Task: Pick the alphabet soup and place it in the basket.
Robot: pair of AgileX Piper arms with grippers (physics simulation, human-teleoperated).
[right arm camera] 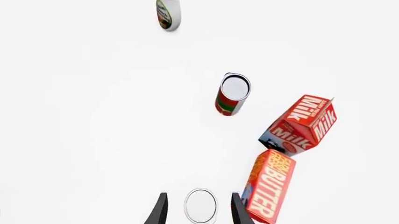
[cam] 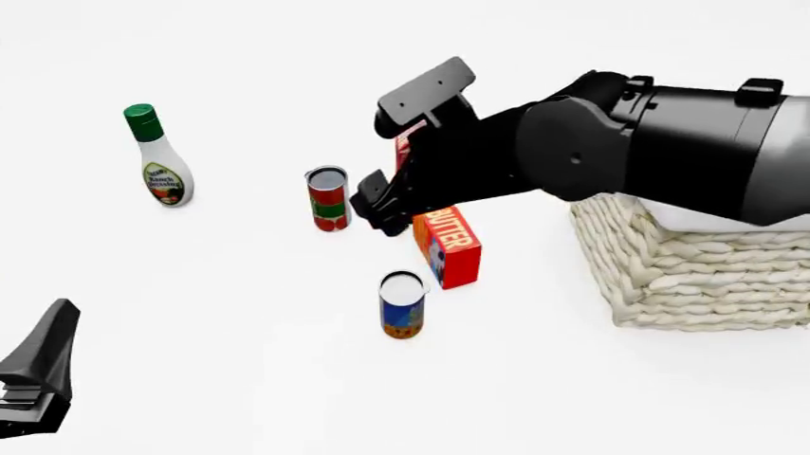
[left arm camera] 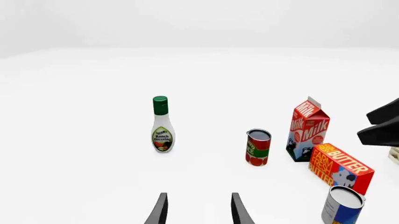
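The alphabet soup [cam: 402,305] stands upright on the white table, a small can with a silvery top and a blue label turning orange at the bottom. It also shows in the left wrist view [left arm camera: 342,205]. My right gripper [right arm camera: 198,212] hovers open above it, and the can's top [right arm camera: 200,205] shows between the two fingers from overhead. In the front view the right gripper [cam: 376,210] hangs well above the table. The basket [cam: 690,270] sits at the right, partly hidden by the right arm. My left gripper [left arm camera: 198,212] is open and holds nothing, low at the near left [cam: 38,379].
A butter box [cam: 450,246] lies right beside the soup can. A red-and-green can [cam: 326,197] stands farther back, with a milk carton [right arm camera: 299,125] to its right. A ranch dressing bottle [cam: 158,171] stands at the far left.
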